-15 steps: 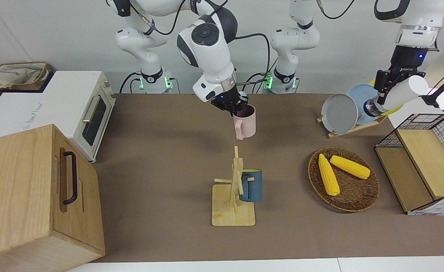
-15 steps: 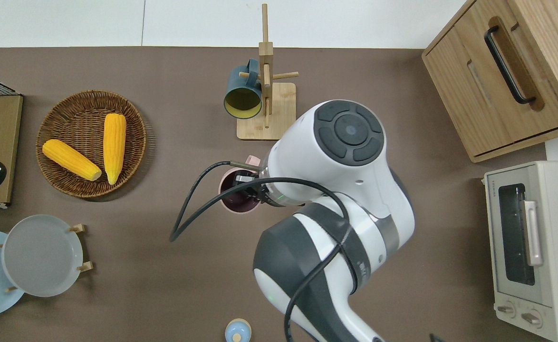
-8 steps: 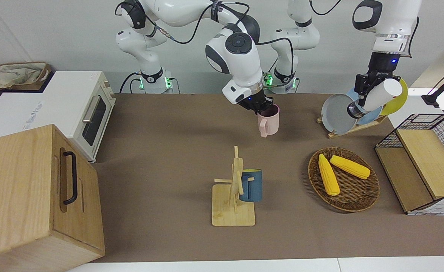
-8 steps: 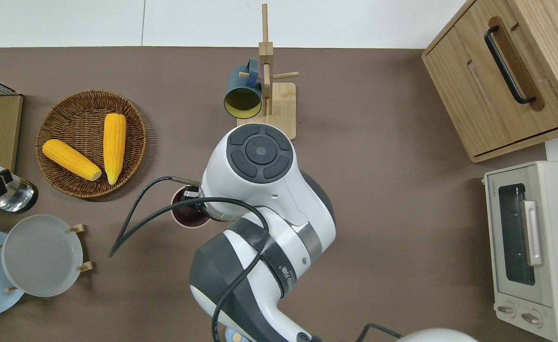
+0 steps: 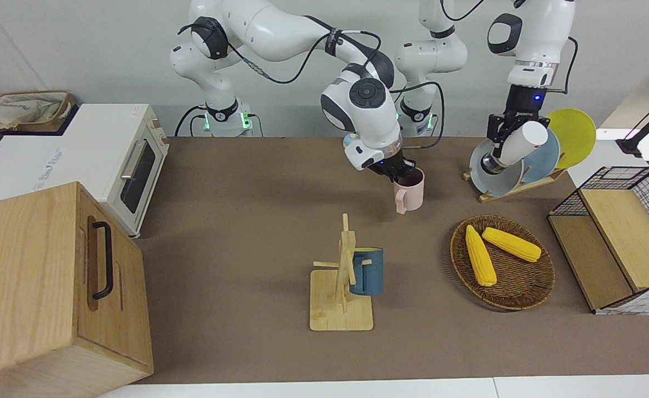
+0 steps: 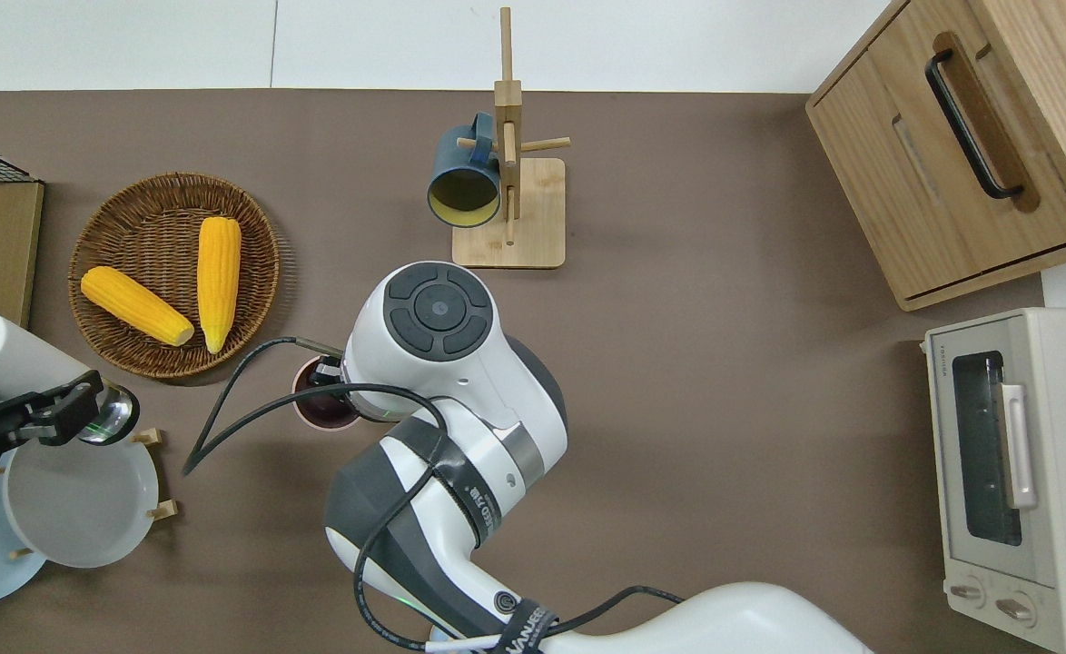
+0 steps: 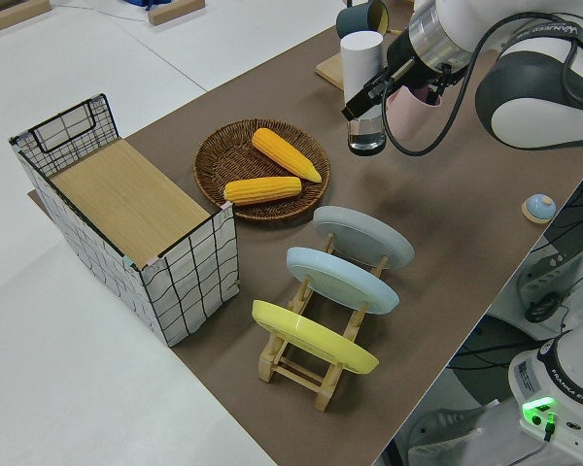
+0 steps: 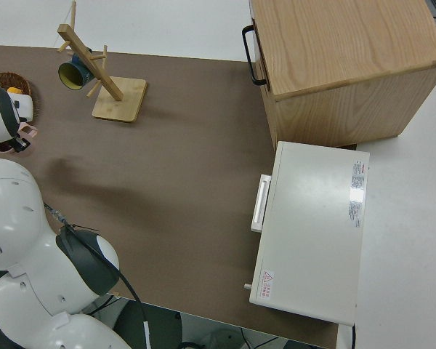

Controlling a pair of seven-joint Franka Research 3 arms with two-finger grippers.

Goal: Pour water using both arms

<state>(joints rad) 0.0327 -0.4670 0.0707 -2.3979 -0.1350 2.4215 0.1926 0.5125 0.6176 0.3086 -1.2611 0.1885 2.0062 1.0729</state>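
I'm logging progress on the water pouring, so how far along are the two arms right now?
Both pickups look done. The right gripper holds the pink mug by its rim, upright in the air. The left gripper holds a tilted white bottle over the plate rack. In hand: bringing the two together. Left: positioning the bottle over the mug and pouring; no water is visible.

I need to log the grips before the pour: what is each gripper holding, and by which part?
The right gripper holds the pink mug by its rim. The left gripper holds the white bottle around its body, tilted.
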